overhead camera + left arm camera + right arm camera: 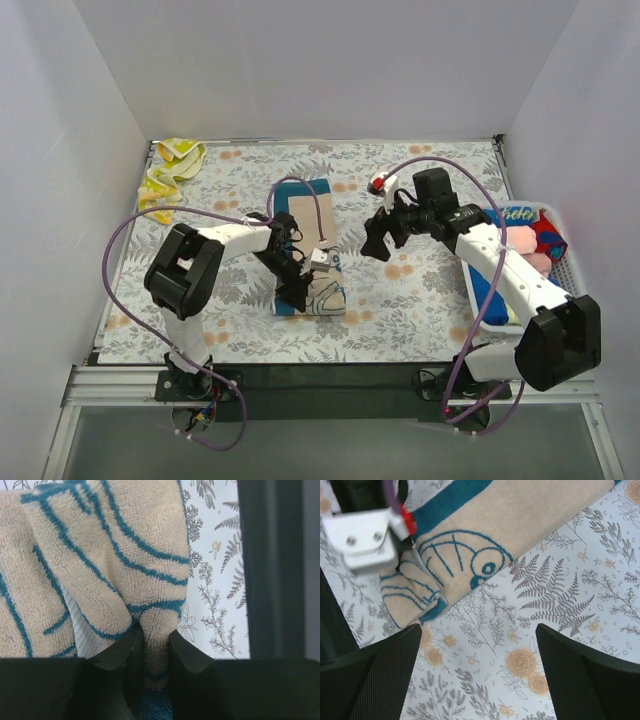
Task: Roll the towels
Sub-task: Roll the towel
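A tan-and-blue cartoon print towel (308,250) lies lengthwise in the middle of the table, its near end folded up into a partial roll (325,292). My left gripper (296,288) is shut on that near edge; in the left wrist view a fold of the towel (100,555) is pinched between the fingertips (175,650). My right gripper (378,243) is open and empty, held above the cloth to the right of the towel; its wrist view shows the towel (520,525) and its rolled end (412,597) beyond the fingers (380,675).
A yellow patterned towel (172,167) lies crumpled at the far left corner. A white slotted basket (553,275) at the right edge holds several rolled towels, red (546,235) and pink (535,263) among them. The floral covering (420,290) spans the table.
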